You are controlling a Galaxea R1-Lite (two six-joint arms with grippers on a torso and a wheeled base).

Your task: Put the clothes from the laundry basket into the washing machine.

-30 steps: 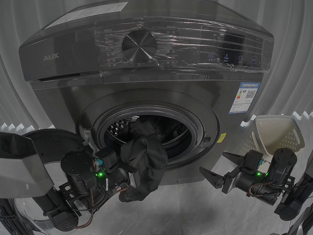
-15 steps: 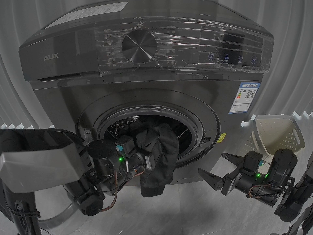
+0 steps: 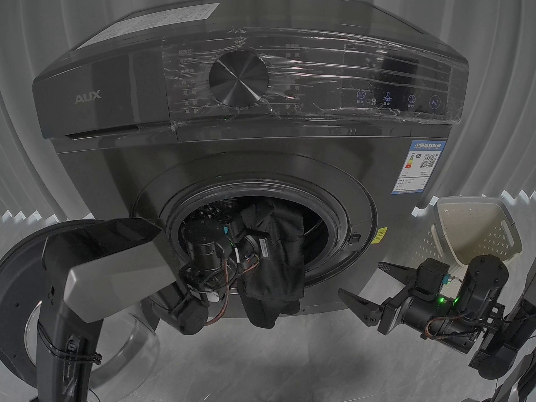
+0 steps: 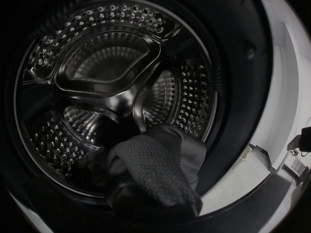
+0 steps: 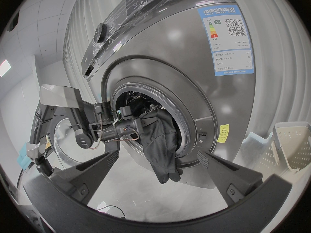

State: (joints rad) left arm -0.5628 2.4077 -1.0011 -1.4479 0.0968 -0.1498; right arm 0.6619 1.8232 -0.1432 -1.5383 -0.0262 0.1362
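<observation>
Presently the dark garment (image 3: 282, 235) is pinched by the left gripper (image 3: 261, 247) at the mouth of the washing machine (image 3: 335, 163), and its tail is draped over the lower rim. The right gripper (image 3: 363, 279) is held spread near the laundry basket (image 3: 474, 230), apart from the machine's front, with floor (image 3: 312, 353) seen beneath it.

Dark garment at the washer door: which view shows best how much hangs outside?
Right wrist view: side-on, the dark garment drapes out of the drum, its tail hanging below the opening. Head view shows it front-on. Left wrist view shows its bunched part inside.
</observation>
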